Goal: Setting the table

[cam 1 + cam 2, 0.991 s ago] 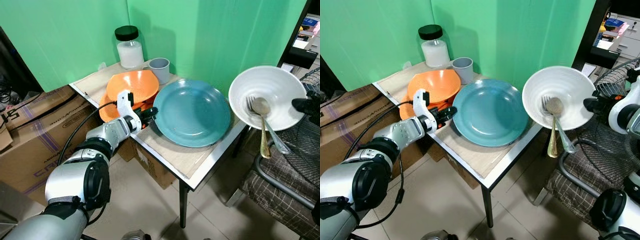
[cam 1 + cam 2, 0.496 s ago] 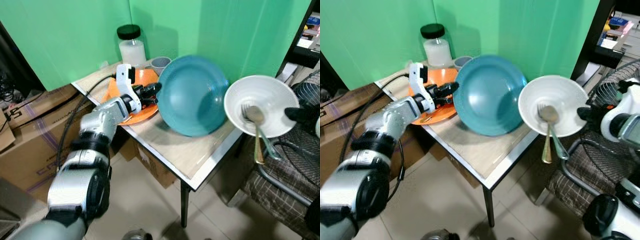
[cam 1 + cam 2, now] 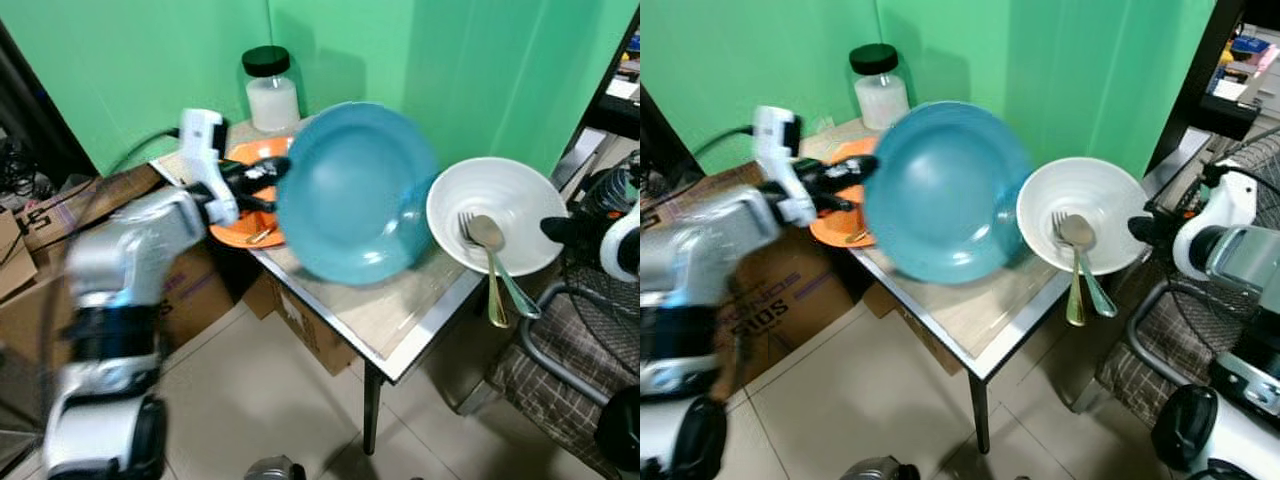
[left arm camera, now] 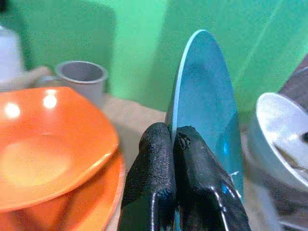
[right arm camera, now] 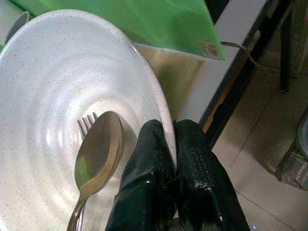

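My left gripper (image 3: 270,178) is shut on the rim of a large teal plate (image 3: 355,190), which is lifted off the small table (image 3: 390,310) and tilted nearly upright; the left wrist view has the plate's edge (image 4: 197,91) pinched between the black fingers (image 4: 159,168). My right gripper (image 3: 553,228) is shut on the rim of a white speckled bowl (image 3: 495,210) held over the table's right edge. A fork and a spoon (image 3: 488,250) lie in the bowl (image 5: 62,106), their handles sticking out past its rim.
Stacked orange bowls (image 3: 255,205) sit on the table's left part, with a grey cup (image 4: 82,77) and a black-lidded jar (image 3: 272,85) behind them. A green screen backs the table. Cardboard boxes (image 3: 60,200) stand at left, a chair (image 3: 560,340) at right.
The left gripper has lifted the teal plate from flat on the table to a steep tilt and moved it to the left. The white bowl has come down and closer to the table.
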Controlling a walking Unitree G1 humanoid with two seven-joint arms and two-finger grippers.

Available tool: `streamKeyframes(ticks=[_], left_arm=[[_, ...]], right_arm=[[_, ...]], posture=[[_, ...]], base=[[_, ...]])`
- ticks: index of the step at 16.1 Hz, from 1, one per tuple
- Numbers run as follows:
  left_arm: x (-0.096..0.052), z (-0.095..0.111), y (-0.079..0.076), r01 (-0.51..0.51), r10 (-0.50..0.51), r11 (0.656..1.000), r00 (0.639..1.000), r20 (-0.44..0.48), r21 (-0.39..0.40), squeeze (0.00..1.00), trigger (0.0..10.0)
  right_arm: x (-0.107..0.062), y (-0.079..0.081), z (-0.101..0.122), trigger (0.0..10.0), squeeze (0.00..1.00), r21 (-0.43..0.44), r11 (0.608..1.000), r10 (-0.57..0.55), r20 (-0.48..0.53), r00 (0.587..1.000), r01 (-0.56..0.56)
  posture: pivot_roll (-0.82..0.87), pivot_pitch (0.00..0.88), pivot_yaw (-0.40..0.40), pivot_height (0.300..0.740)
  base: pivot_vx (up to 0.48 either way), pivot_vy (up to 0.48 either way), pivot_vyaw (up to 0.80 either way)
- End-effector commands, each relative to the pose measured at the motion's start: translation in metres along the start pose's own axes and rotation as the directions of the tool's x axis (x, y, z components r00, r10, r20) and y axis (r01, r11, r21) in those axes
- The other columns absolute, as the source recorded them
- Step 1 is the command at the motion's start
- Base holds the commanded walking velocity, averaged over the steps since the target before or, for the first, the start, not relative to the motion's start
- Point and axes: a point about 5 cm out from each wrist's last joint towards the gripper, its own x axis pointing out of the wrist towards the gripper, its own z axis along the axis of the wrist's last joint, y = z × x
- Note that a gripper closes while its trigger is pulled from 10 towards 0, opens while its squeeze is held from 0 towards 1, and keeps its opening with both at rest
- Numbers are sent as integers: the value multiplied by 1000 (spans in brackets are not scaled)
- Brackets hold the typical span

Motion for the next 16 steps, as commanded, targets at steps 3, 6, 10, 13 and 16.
streamKeyframes(ticks=[3, 6, 10, 13, 16], left_arm=[[-36, 48, 7, -123, 111, 979, 990, 82, 164, 0, 0], [-53, 68, 14, -206, 183, 948, 976, 114, 243, 0, 0], [-61, 107, 3, -267, 181, 916, 942, 284, 301, 0, 0], [-60, 110, -1, -253, 160, 919, 941, 299, 303, 0, 0], [-57, 110, -4, -240, 147, 924, 942, 303, 298, 0, 0]], right_arm=[[13, 22, -5, 0, 0, -34, 996, 82, -14, 997, -82], [25, 34, -15, 0, 0, -49, 993, 104, -52, 993, -106], [59, 66, -22, 8902, 0, -110, 989, 94, -69, 993, -101], [75, 70, -24, 10000, 0, -109, 992, 56, -58, 997, -63], [91, 73, -31, 10000, 0, -89, 995, 45, -71, 996, -52]], posture=[[13, 0, 52, 740], [28, 0, 39, 740], [40, 0, 29, 740], [47, 0, 27, 740], [48, 0, 31, 740]], base=[[0, 0, 0], [0, 0, 0], [0, 0, 0], [0, 0, 0], [0, 0, 0]])
